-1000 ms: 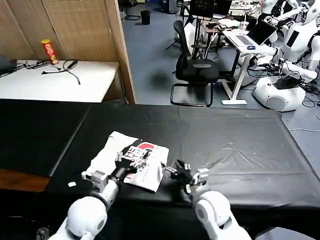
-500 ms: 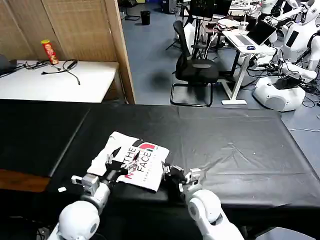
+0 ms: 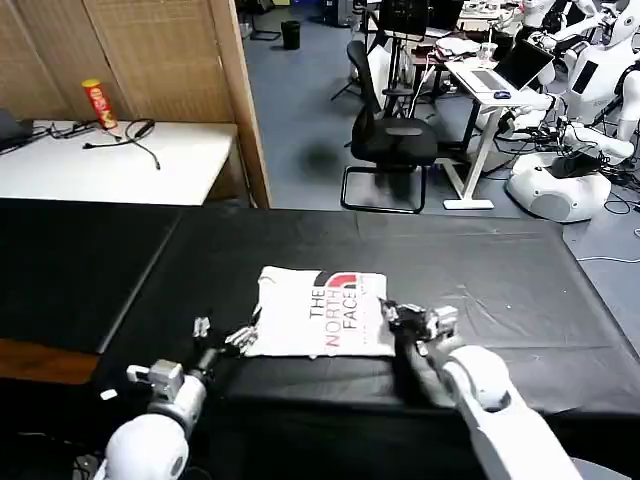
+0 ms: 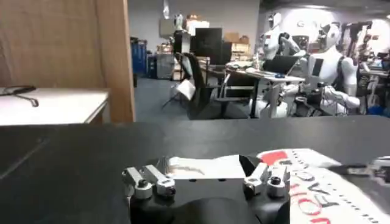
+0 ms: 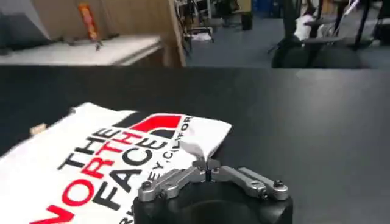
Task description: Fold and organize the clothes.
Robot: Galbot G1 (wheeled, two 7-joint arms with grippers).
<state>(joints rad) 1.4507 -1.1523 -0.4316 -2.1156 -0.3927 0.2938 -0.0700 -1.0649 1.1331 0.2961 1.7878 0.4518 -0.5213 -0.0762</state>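
The T-shirt (image 4: 304, 182) ran off the left wrist view's edge, and its print's end was cut off in the right wrist view. The small lettering under "FACE" was only partly readable.

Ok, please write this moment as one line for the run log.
shirt: folded, on black cloth | right hand: shut on shirt edge | left hand: open, at shirt's left edge

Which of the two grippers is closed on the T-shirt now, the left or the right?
The right gripper: its fingers meet on a pinch of the white T-shirt at its edge. The left gripper stands open at the opposite edge, holding nothing.
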